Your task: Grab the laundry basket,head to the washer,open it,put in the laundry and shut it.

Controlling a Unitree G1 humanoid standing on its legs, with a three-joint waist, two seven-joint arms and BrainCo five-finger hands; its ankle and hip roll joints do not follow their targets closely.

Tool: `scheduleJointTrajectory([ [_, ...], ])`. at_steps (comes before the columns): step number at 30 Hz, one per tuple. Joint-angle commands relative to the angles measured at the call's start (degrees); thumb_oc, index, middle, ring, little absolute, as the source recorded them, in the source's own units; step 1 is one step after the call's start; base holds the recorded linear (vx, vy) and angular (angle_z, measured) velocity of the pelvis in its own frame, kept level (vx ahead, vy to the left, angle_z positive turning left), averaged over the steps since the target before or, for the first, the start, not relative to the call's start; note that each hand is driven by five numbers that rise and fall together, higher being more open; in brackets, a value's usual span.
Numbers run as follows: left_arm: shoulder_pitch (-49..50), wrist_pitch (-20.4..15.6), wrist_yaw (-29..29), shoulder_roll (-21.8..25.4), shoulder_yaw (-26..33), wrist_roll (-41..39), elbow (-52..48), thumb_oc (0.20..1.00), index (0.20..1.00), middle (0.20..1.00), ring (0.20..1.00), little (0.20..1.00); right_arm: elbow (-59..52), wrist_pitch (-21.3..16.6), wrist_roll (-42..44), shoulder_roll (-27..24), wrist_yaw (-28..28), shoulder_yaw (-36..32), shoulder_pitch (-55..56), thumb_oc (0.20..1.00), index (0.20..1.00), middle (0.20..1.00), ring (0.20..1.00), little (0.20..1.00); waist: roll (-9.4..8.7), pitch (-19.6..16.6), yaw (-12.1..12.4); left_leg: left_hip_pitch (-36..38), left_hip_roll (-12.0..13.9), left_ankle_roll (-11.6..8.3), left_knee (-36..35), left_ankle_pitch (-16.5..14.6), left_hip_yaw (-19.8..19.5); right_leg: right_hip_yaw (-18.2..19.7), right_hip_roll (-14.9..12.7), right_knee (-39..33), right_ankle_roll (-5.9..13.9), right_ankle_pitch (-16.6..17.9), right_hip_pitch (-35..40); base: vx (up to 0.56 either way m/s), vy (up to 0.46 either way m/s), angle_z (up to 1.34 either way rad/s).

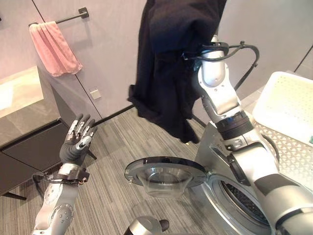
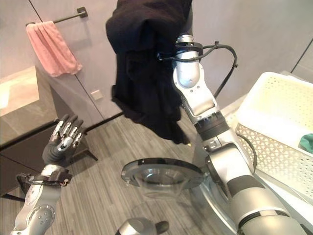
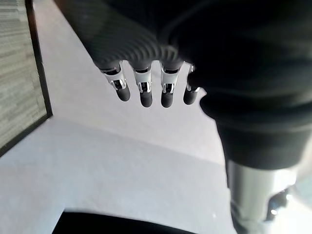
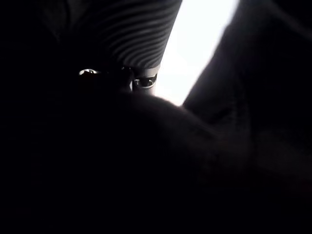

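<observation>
A pink towel (image 1: 55, 48) hangs on a wall bar, up and left of the washer door (image 1: 165, 172). Left of that door the left robot hand (image 1: 77, 139) is raised with fingers straight and slightly spread, holding nothing. The round glass door stands swung open, level, beside the washer (image 1: 244, 200). Above the door hangs a dark garment (image 1: 168, 63) – held by the right robot hand, whose fingers are closed on the cloth. Right of the door sits the white laundry basket (image 1: 286, 115) atop the washer.
</observation>
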Motion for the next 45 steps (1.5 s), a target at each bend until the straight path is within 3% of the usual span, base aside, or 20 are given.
scheduleJointTrajectory([
  [1,1.98,-2.18,-1.57,2.87,-2.31,-3.65,-1.09,1.0,1.0,1.0,1.0,1.0,1.49,-2.94,3.64,4.19,0.6,3.33,-9.02,0.2,0.2,0.2,0.2,0.2,-0.18,-8.45,0.02,0.66,2.28,2.3,-7.98,6.77,-2.57,1.87,-0.17,-0.1,-3.14,6.48,-3.27,0.0,-0.021,0.09],
  [2,0.54,1.53,-3.72,0.42,-5.45,-9.84,2.34,1.0,1.0,1.0,1.0,1.0,1.1,-3.54,6.42,6.04,0.9,4.0,-10.07,0.2,0.2,0.2,0.2,0.2,-1.06,-8.6,-0.71,1.04,2.76,2.06,-7.98,5.24,-2.54,2.44,0.39,-0.1,-3.34,4.96,-2.82,0.06,-0.096,0.02],
  [3,0.37,2.34,-3.83,-0.6,-5.92,-11.61,3.45,1.0,1.0,1.0,1.0,1.0,0.27,-3.97,8.52,7.26,1.41,3.76,-10.09,0.2,0.2,0.2,0.2,0.2,-1.27,-8.57,-0.93,1.03,2.79,1.99,-7.98,5.24,-2.54,2.36,0.45,-0.1,-3.36,4.98,-2.83,0.06,-0.111,0.0],
  [4,0.17,2.27,-3.92,-1.04,-5.51,-12.61,6.03,1.0,1.0,1.0,1.0,1.0,-0.84,-4.72,12.53,8.22,2.31,4.28,-10.81,0.2,0.2,0.2,0.2,0.2,-1.86,-8.74,-1.79,1.04,2.91,1.77,-7.98,5.01,-2.48,2.48,0.69,-0.1,-3.6,4.8,-2.93,-0.01,-0.016,-0.09],
  [12,-2.89,1.65,-3.45,-4.08,-5.28,-15.11,6.59,1.0,1.0,1.0,1.0,1.0,-1.46,-4.13,14.36,10.39,3.72,6.34,-12.6,0.2,0.2,0.2,0.2,0.2,-3.25,-9.32,-2.96,0.74,3.01,1.63,-7.98,4.75,-1.54,3.27,0.93,-0.1,-3.48,5.13,-3.58,-0.02,0.0,-0.01],
  [14,-3.34,1.48,-3.5,-4.48,-5.3,-15.37,6.1,1.0,1.0,1.0,1.0,1.0,-1.17,-3.93,14.22,10.55,3.91,6.61,-12.49,0.2,0.2,0.2,0.2,0.2,-3.34,-9.32,-3.01,0.78,3.09,1.66,-7.98,4.69,-1.32,3.45,0.95,-0.1,-3.44,5.18,-3.69,-0.06,0.048,-0.07],
  [15,-3.75,1.15,-3.53,-4.85,-5.23,-15.5,5.65,1.0,1.0,1.0,1.0,1.0,-0.58,-3.76,14.11,10.25,4.06,6.74,-12.68,0.2,0.2,0.2,0.2,0.2,-3.03,-9.33,-2.98,0.29,2.61,1.76,-7.98,6.26,-1.39,2.95,0.47,-0.1,-3.26,6.71,-4.26,-0.09,0.104,-0.12],
  [23,-7.11,0.1,-2.9,-5.71,-6.45,-14.96,3.22,1.0,1.0,1.0,1.0,1.0,4.54,-2.58,19.16,15.15,7.28,8.92,-11.95,0.2,0.2,0.2,0.2,0.2,-3.7,-9.51,-3.34,0.17,2.69,2.25,-7.98,5.96,-0.03,4.62,0.28,-0.1,-3.04,7.38,-5.04,-0.03,0.025,-0.09],
  [30,-9.62,-0.22,-3.5,-3.44,-10.52,-11.81,-1.15,1.0,1.0,1.0,1.0,1.0,10.62,-1.18,16.16,17.85,7.12,9.59,-13.73,0.2,0.2,0.2,0.2,0.2,-3.75,-9.28,-3.23,0.14,2.64,2.68,-7.98,5.82,0.62,5.49,0.12,-0.1,-2.79,8.06,-5.62,-0.01,0.005,-0.07],
  [37,-8.39,-0.98,-4.35,0.44,-11.44,-6.16,-6.25,1.0,1.0,1.0,1.0,1.0,15.3,-1.01,15.13,17.22,6.83,8.81,-14.33,0.2,0.2,0.2,0.2,0.2,-3.72,-9.16,-2.91,0.09,2.6,2.9,-7.98,5.71,0.98,6.13,0.08,-0.1,-2.66,8.23,-5.93,0.0,0.009,-0.06],
  [45,-8.37,-1.17,-3.44,2.51,-12.99,-2.53,-7.68,1.0,1.0,1.0,1.0,1.0,18.63,-0.96,18.79,18.77,8.23,8.57,-12.52,0.2,0.2,0.2,0.2,0.2,-3.11,-8.72,-2.71,0.12,2.55,3.01,-7.98,5.82,0.9,6.32,0.09,-0.1,-2.62,8.34,-6.02,0.0,0.0,-0.03],
])
